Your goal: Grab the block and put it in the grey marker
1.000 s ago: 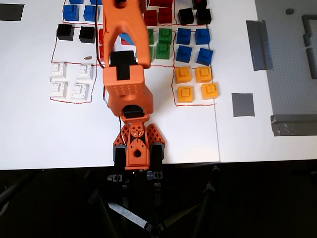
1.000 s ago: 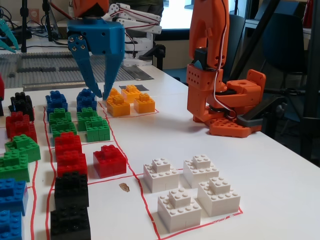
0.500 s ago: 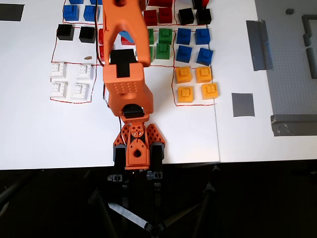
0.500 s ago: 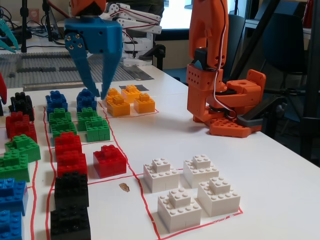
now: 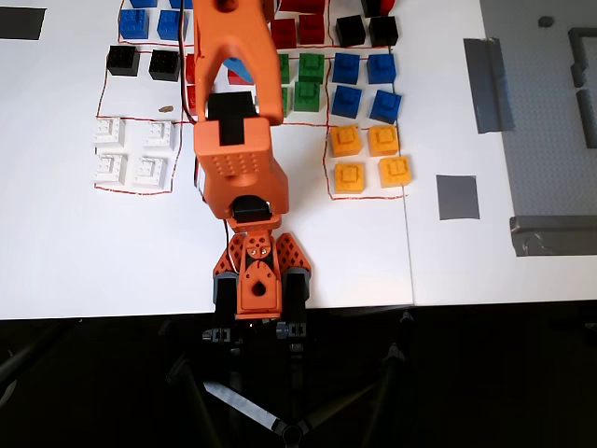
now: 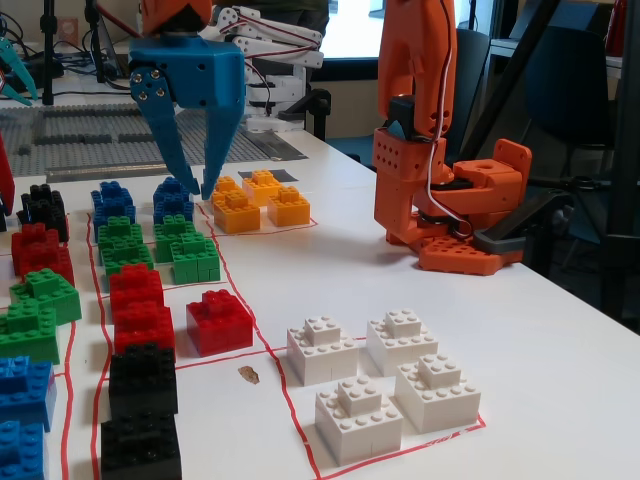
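You have four white blocks (image 5: 134, 149) and four yellow blocks (image 5: 370, 156) in the overhead view, each set laid out two by two inside a red-lined box. Four blue blocks (image 5: 365, 84) sit just above the yellow ones, with more blue, green and red partly hidden by the orange arm (image 5: 236, 121).

Black blocks come in two pairs there: one pair (image 5: 142, 62) at upper left, above the white set, and another pair (image 5: 366, 29) at the top edge. Each is a small dark cube; the fixed view (image 6: 142, 378) shows the studded top.

The grey marker (image 5: 457, 197) is one flat square of tape, right of the yellow blocks and well apart from every black block.

Your blue gripper (image 6: 193, 180) hangs with its fingers shut and holding nothing, above the blue and green blocks in the fixed view.
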Controlling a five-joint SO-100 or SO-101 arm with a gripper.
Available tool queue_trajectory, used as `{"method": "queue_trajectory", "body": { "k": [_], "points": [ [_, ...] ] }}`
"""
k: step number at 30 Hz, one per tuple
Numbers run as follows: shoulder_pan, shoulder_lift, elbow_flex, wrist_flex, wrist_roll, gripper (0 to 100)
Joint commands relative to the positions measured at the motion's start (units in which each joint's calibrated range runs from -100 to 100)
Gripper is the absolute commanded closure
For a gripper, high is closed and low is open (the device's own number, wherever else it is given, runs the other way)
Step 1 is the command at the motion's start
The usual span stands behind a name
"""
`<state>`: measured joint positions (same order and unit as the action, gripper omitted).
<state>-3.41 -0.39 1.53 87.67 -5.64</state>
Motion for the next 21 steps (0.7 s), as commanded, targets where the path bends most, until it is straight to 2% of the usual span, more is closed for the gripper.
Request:
{"method": "queue_trajectory", "body": {
  "k": [1, 17, 21],
  "points": [
    [0.7, -2.9, -6.5, 0.8, -0.4, 100],
    [0.2, -3.0, -5.9, 0.8, -0.8, 100],
    [-3.3, -2.2, -7.8, 2.4, -3.4, 100]
  ]
}}
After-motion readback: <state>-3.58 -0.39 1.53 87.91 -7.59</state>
